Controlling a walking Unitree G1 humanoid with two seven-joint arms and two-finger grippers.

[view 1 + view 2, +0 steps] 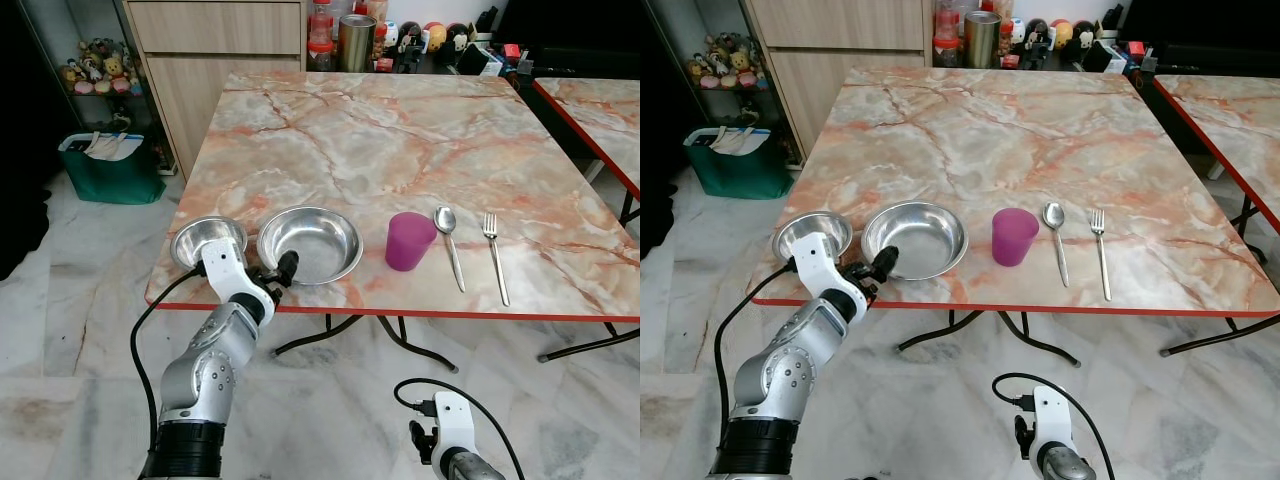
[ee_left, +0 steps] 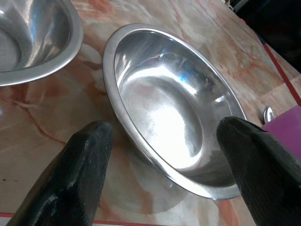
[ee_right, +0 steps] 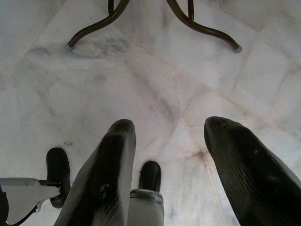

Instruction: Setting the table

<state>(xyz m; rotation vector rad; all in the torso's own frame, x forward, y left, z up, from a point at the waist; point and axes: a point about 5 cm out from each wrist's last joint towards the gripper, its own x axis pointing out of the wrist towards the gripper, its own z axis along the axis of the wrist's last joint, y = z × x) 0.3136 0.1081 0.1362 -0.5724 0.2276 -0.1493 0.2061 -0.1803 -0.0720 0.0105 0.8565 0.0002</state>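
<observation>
A wide steel bowl [image 1: 310, 243] sits near the front edge of the marble table [image 1: 400, 140]. A smaller steel bowl [image 1: 208, 240] stands to its left. Right of them are a purple cup [image 1: 408, 241], a spoon [image 1: 449, 240] and a fork [image 1: 494, 255], laid in a row. My left gripper [image 1: 275, 272] is open at the table's front edge, just short of the wide bowl's [image 2: 174, 108] near rim, with nothing between its fingers [image 2: 84, 160]. My right gripper [image 3: 169, 127] hangs open low over the floor.
A second red-edged table [image 1: 600, 110] stands at the right. Jars and a tin [image 1: 355, 42] crowd the far side, by a wooden cabinet [image 1: 210, 60]. A green bag [image 1: 110, 165] sits on the floor at the left. The curved table legs [image 3: 202, 28] lie under the table.
</observation>
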